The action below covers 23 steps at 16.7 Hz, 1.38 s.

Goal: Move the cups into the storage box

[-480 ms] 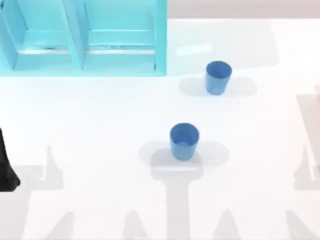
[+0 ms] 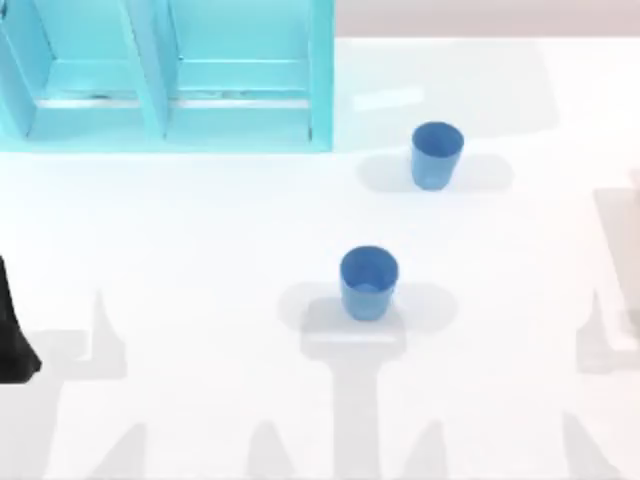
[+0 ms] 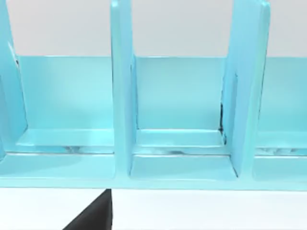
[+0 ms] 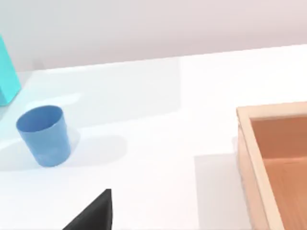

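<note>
Left edge of the top view: the left arm point(image 2: 12, 330) is sitting parked, in the same place as half a second ago. Whether its end effector is clenched or released cannot be told.

Far left: the storage box point(image 2: 320, 80) is standing with its compartments holding no cup.

Centre of the table point(image 2: 200, 230): the near cup point(image 2: 368, 283) is standing upright, well apart from the box. Right of it and farther back, the far cup point(image 2: 436, 154) is standing upright too, near the box's right wall but not touching it. Neither has shifted.

Right side: the arm shadows point(image 2: 597, 340) are sliding leftward since the earlier frame, so the right arm is probably starting its approach. Its grip state cannot be told. Its wrist view is facing the far cup, with a wooden tray point(image 4: 249, 143) to one side.

Judgement: both cups are still waiting and no transfer has begun.
</note>
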Each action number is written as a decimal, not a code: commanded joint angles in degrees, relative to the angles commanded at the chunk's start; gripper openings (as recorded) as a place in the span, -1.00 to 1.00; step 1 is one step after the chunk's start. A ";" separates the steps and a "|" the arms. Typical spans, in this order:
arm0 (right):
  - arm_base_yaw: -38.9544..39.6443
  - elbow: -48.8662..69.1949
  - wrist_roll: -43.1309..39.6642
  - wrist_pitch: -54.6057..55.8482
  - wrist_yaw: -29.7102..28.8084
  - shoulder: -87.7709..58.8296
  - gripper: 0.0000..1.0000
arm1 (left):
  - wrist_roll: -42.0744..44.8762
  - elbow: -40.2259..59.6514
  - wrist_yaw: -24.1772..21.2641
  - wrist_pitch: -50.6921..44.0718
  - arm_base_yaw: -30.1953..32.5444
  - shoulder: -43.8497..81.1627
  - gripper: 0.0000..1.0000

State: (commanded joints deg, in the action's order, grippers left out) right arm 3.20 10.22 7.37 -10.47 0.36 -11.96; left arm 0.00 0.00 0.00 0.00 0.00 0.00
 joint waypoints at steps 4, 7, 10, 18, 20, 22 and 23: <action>4.71 15.86 8.82 -15.26 0.34 -19.13 1.00 | 0.00 0.00 0.00 0.00 0.00 0.00 1.00; 8.91 29.49 16.15 -27.66 0.57 -35.50 1.00 | 0.00 0.00 0.00 0.00 0.00 0.00 1.00; 13.42 44.39 22.77 -39.63 0.68 -52.24 1.00 | 0.00 0.00 0.00 0.00 0.00 0.00 1.00; 24.09 82.20 32.62 -62.36 0.97 -90.54 1.00 | 0.00 0.00 0.00 0.00 0.00 0.00 1.00; 26.33 89.48 33.02 -65.79 0.39 -97.73 1.00 | 0.00 0.00 0.00 0.00 0.00 0.00 1.00; 28.41 95.80 32.71 -68.06 -0.09 -103.46 1.00 | 0.00 0.00 0.00 0.00 0.00 0.00 1.00; 29.30 98.47 32.36 -68.80 -0.24 -105.74 1.00 | 0.00 0.00 0.00 0.00 0.00 0.00 1.00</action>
State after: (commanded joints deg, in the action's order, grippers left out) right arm 32.50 108.69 39.73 -79.28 0.11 -117.69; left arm 0.00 0.00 0.00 0.00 0.00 0.00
